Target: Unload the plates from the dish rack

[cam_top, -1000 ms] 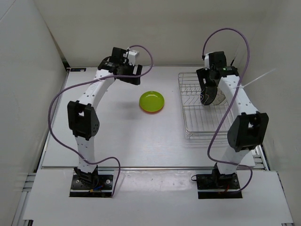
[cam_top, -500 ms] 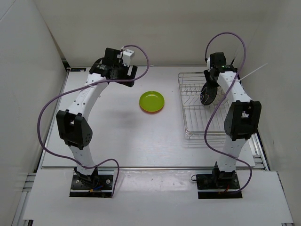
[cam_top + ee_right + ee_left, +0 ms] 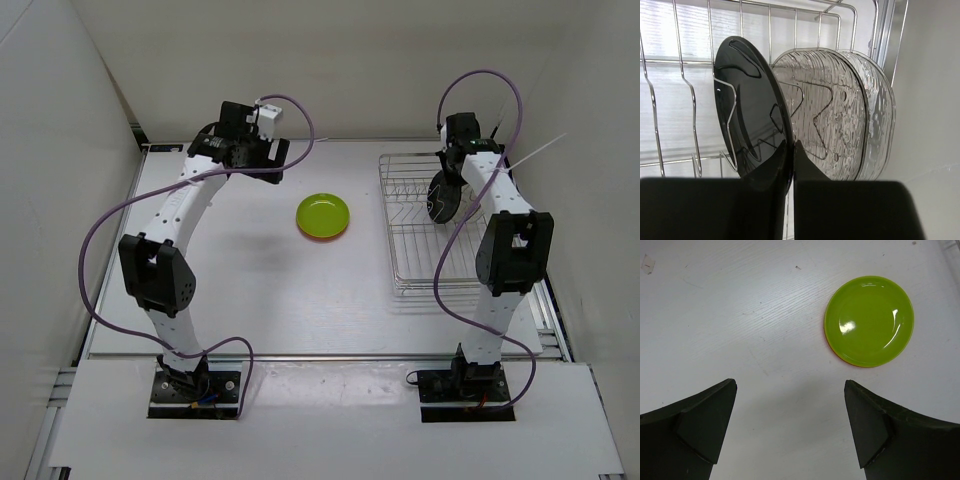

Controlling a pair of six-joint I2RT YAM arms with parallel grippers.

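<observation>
While the dish rack (image 3: 425, 262) holds the clear plate (image 3: 840, 110), right hand (image 3: 790, 152) clamps black plate (image 3: 750, 100).

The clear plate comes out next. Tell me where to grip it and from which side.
Pinch the upper rim of the clear plate from above. It stands on edge in the dish rack, black plate close beside one face, rack's end wires by the other, leaving only that rim free.

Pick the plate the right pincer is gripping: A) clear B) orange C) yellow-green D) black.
D: in the right wrist view, the right pincer is closed on the rim of the black plate, which stands upright in the rack beside the clear plate.
</observation>
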